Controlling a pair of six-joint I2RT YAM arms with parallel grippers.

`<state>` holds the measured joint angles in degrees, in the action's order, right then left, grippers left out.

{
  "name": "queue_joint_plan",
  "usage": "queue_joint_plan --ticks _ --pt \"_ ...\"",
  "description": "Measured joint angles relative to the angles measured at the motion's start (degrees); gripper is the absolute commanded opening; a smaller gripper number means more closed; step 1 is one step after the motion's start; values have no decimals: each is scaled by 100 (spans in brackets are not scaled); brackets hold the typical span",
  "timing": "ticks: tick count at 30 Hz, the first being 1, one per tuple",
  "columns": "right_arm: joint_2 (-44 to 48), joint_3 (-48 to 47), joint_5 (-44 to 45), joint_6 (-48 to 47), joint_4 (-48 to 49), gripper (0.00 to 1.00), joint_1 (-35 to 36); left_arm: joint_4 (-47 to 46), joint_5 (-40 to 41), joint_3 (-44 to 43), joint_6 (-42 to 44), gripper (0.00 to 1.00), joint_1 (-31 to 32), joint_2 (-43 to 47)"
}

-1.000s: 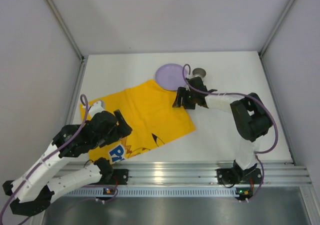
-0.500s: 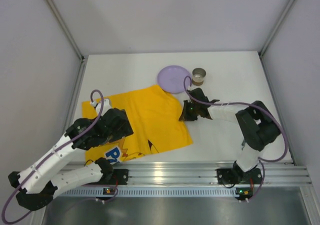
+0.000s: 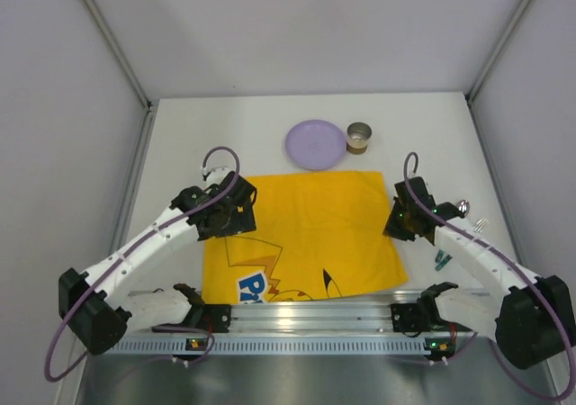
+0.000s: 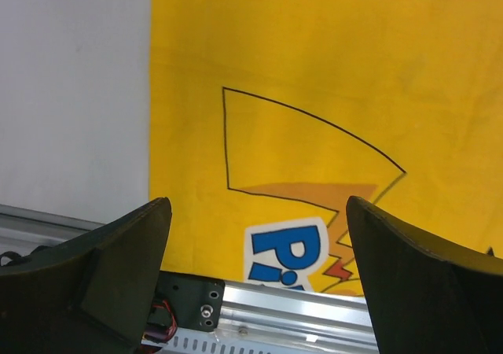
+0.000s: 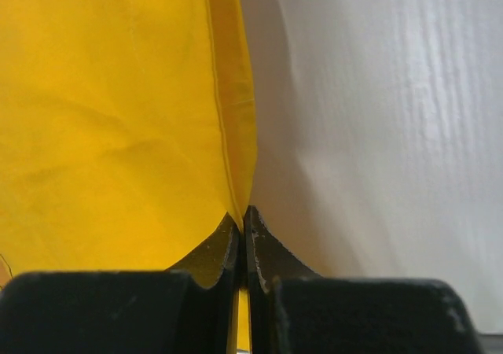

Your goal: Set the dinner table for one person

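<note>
The yellow cartoon-printed mat (image 3: 306, 229) lies spread flat on the white dinner table (image 3: 432, 144), close to the near edge. My right gripper (image 3: 399, 218) is shut on the mat's right hem; in the right wrist view the hem (image 5: 236, 134) rises into the pinched fingertips of that gripper (image 5: 243, 212). My left gripper (image 3: 236, 218) hovers over the mat's left part, open and holding nothing. In the left wrist view the left gripper (image 4: 259, 208) has wide-spread fingers framing the mat's (image 4: 314, 71) blue print, with bare table (image 4: 71, 94) to the left.
A lilac plate (image 3: 316, 144) and a small metal cup (image 3: 359, 136) stand just behind the mat. Small cutlery pieces (image 3: 463, 207) and a teal item (image 3: 441, 261) lie right of the right gripper. The aluminium rail (image 3: 306, 315) runs along the near edge.
The mat went from skewed at the left to flat and square in the middle. The right gripper shut on its right hem and swung right and nearer. The left arm moved down and right.
</note>
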<state>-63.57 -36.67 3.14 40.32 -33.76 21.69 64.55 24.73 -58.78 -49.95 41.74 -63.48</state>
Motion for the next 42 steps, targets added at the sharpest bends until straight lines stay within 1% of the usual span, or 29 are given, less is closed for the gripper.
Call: queue_joint_plan --ticks 3,6,8,11,16,20,26,38,42 --pt "461 83 245 114 -492 0 -210 -466 -304 170 417 98 -544 -409" --pt "673 181 341 175 -706 0 -304 -859 -501 254 758 98 -953 -789" --pt "551 216 348 175 -721 0 -330 -1086 -595 295 951 98 -1115 -1010" --pt "103 216 350 131 -638 0 -365 -1392 -732 315 1202 98 -1296 -1440" --pt "-490 164 367 -111 -476 0 -538 -1770 -798 319 1499 98 -1478 -2149" --pt "-999 -70 380 -348 -337 0 -743 -1904 -798 271 1683 98 -1620 -2586" --pt "-1604 -470 332 -667 -103 0 -981 -2052 -673 -160 1989 98 -1808 -3403" --pt "-2212 -935 28 -994 15 0 -1145 -1952 -577 -1198 2337 98 -2103 -4216" --pt "-2350 -1069 -85 -1058 39 0 -1211 -1934 -529 -1405 2374 98 -2155 -4356"
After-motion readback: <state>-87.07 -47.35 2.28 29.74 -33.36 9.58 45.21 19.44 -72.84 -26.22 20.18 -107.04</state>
